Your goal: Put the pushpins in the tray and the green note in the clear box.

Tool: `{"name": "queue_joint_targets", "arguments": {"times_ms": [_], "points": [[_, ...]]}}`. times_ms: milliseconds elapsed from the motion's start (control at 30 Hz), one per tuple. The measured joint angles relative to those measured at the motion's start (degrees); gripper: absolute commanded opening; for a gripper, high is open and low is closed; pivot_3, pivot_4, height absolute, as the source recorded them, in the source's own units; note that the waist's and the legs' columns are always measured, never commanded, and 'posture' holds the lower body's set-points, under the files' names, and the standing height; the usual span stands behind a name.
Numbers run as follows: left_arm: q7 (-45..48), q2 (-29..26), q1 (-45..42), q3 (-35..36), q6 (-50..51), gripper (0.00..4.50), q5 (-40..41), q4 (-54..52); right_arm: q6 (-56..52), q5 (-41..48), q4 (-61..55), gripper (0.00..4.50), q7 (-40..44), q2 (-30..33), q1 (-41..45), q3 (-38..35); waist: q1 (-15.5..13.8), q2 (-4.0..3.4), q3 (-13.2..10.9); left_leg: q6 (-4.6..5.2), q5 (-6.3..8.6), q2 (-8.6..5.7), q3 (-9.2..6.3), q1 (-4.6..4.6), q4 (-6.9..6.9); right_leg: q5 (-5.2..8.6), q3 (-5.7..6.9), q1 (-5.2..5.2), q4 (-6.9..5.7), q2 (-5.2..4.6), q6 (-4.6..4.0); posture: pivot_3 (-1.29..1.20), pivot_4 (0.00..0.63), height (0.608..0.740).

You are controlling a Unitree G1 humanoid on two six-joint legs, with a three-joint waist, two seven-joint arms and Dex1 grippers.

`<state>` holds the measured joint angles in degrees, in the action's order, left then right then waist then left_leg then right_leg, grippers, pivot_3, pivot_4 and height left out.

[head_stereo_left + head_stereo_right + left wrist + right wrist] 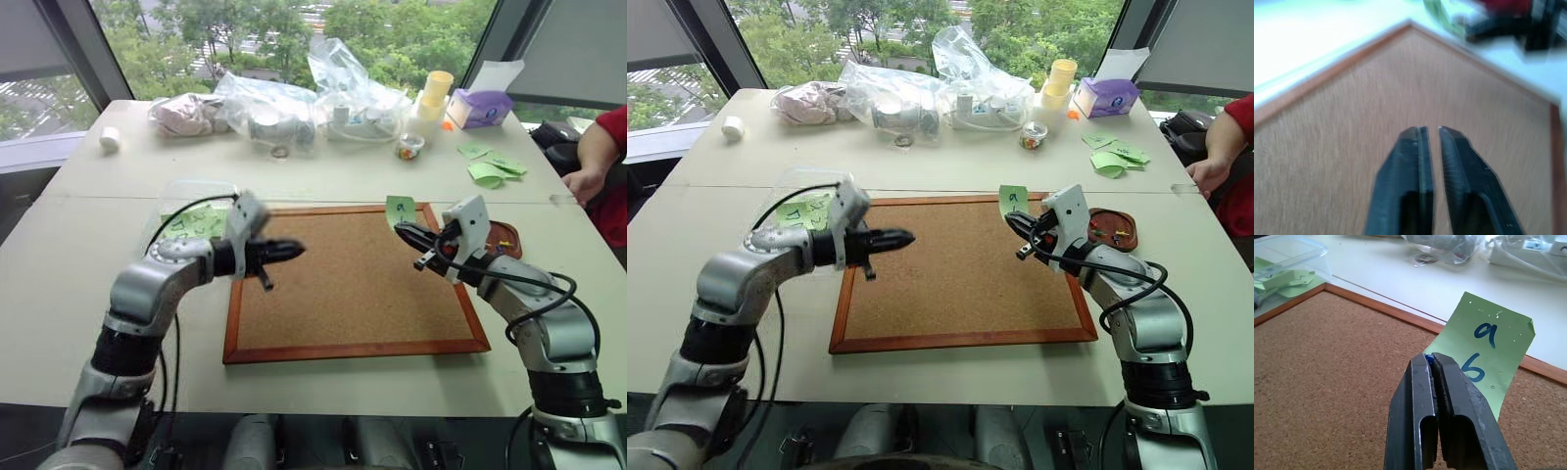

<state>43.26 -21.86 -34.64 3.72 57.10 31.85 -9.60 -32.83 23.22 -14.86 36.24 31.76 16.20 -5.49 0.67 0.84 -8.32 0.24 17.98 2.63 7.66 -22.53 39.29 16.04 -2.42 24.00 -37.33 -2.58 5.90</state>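
My right gripper (1431, 357) is shut on the lower edge of the green note (1488, 347), which has two dark handwritten characters. It holds the note upright over the far right corner of the cork board (353, 294). A small blue speck shows between its tips. Just behind that wrist sits the reddish-brown tray (1114, 211) with a few pushpins (1102, 232) in it. My left gripper (297, 249) hovers level above the board's left part, its fingers (1410, 147) a narrow gap apart and holding nothing. The clear box (181, 196) stands off the board's far left corner and holds light-green notes.
Clear plastic bags (284, 103), yellow cups (434, 93) and a purple tissue box (478, 108) line the table's far side. Loose green notes (495, 168) lie at the far right, near a person's hand (585, 181). A white roll (110, 138) sits at the far left.
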Motion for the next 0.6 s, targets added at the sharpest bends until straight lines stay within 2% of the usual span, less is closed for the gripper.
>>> {"name": "queue_joint_targets", "arguments": {"times_ms": [67, 167, 367, 600], "points": [[-3.7, 5.1, -4.6, 6.2, 4.9, 2.97, 5.7, 3.5, 0.0, 0.0, -1.4, 0.00, 0.8, 0.8, 0.4, 0.9, 0.1, 0.00, 0.0, 0.00, 0.00, 0.00, -0.04, 0.00, -0.01, 0.00, 0.01, 0.00, 0.00, 0.01, 0.00, 0.00, 0.150, 0.735], [-7.2, 9.9, -8.0, 10.5, 9.0, 4.39, 10.5, 8.8, 0.0, 0.0, -3.0, 0.00, 1.4, 1.3, 1.2, 1.7, 0.4, 0.00, 0.0, -0.02, -0.01, 0.01, -0.03, 0.02, -0.03, 0.00, 0.00, 0.00, 0.00, 0.03, 0.00, 0.00, 0.150, 0.735], [-10.9, 14.6, -11.0, 10.9, 11.0, 4.47, 11.3, 24.6, -0.6, 0.0, -6.2, 0.00, 2.0, 2.0, 3.7, 3.2, 0.3, 0.01, 0.0, -0.07, -0.04, -0.01, -0.03, 0.02, -0.03, 0.00, 0.01, 0.01, 0.01, 0.03, 0.01, 0.00, 0.150, 0.735], [-9.0, 19.9, -17.8, 10.4, 4.5, 4.47, 11.1, 36.0, -1.9, 0.0, -9.3, 0.00, 1.7, 2.1, 4.4, 4.8, 0.0, 0.02, 0.0, -0.06, -0.03, -0.23, -0.02, -0.04, -0.03, 0.00, 0.01, 0.01, 0.08, -0.03, 0.00, 0.00, 0.150, 0.735]]}}
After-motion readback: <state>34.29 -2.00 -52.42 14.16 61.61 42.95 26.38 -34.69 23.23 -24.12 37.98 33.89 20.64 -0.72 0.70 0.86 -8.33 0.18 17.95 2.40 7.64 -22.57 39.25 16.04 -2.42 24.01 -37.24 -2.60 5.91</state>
